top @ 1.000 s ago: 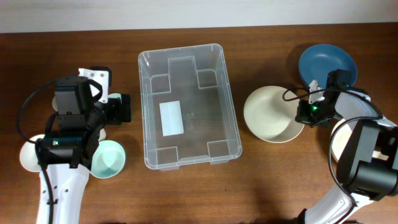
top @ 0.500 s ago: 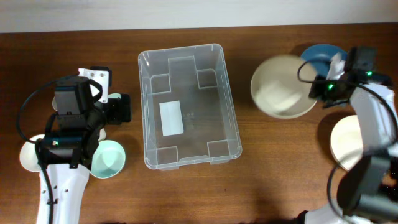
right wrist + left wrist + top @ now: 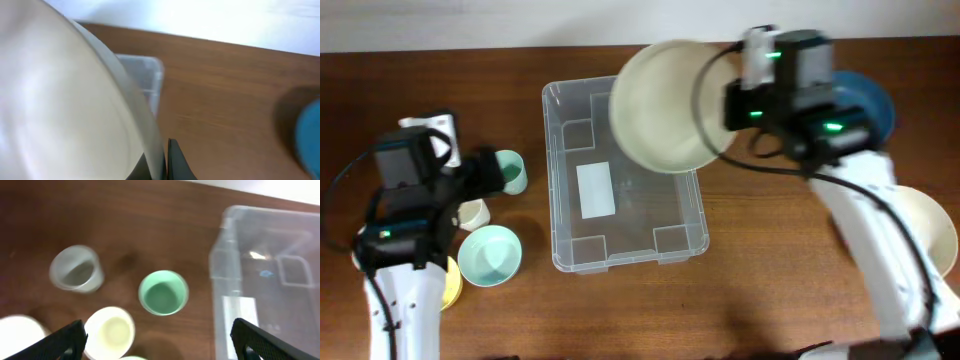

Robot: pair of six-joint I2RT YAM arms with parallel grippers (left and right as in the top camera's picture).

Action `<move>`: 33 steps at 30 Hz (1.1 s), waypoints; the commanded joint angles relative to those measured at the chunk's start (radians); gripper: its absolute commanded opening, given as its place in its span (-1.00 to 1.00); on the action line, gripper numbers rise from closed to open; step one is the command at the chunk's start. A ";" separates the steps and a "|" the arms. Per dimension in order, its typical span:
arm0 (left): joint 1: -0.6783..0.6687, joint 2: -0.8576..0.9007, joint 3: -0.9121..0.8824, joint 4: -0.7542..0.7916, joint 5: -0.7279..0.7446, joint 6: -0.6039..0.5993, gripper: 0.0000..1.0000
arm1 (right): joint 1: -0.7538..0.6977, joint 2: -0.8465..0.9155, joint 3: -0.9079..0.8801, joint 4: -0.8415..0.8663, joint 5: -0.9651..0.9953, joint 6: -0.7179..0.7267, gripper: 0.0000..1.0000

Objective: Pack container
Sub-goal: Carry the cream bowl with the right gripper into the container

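The clear rectangular container [image 3: 570, 240] lies mid-table with a white label [image 3: 595, 190] on its floor; its left end shows in the left wrist view [image 3: 235, 280]. My right gripper [image 3: 730, 105] is shut on the rim of a large cream bowl [image 3: 660, 105] and holds it lifted over the container's far right corner. That bowl fills the left of the right wrist view [image 3: 65, 110], pinched between the fingers [image 3: 164, 160]. My left gripper [image 3: 157, 345] is open and empty above small cups left of the container.
Left of the container stand a mint cup [image 3: 163, 292], a clear cup [image 3: 76, 270], a cream cup [image 3: 110, 331] and a mint bowl [image 3: 488, 255]. A blue plate [image 3: 875, 100] and a cream bowl [image 3: 930, 225] lie at the right.
My right gripper has lifted the cream bowl off the table and carried it left, over the container. The left arm has shifted slightly left and back.
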 commanded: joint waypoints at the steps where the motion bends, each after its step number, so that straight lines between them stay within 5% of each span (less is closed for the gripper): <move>1: 0.079 0.006 0.042 -0.026 0.012 -0.066 0.88 | 0.092 0.111 0.007 0.063 0.118 -0.005 -0.92; 9: 0.108 0.006 0.042 -0.060 0.027 -0.065 0.89 | 0.193 0.356 0.007 0.321 0.191 -0.071 -0.92; 14: 0.108 0.006 0.042 -0.063 0.027 -0.065 0.90 | 0.217 0.473 0.007 0.331 0.192 -0.070 -0.92; 29: 0.108 0.006 0.042 -0.063 0.027 -0.065 0.90 | 0.214 0.493 0.010 0.304 0.291 -0.067 -0.82; 33: 0.108 0.006 0.042 -0.063 0.027 -0.065 0.90 | 0.214 0.486 0.011 0.301 0.291 -0.067 -0.56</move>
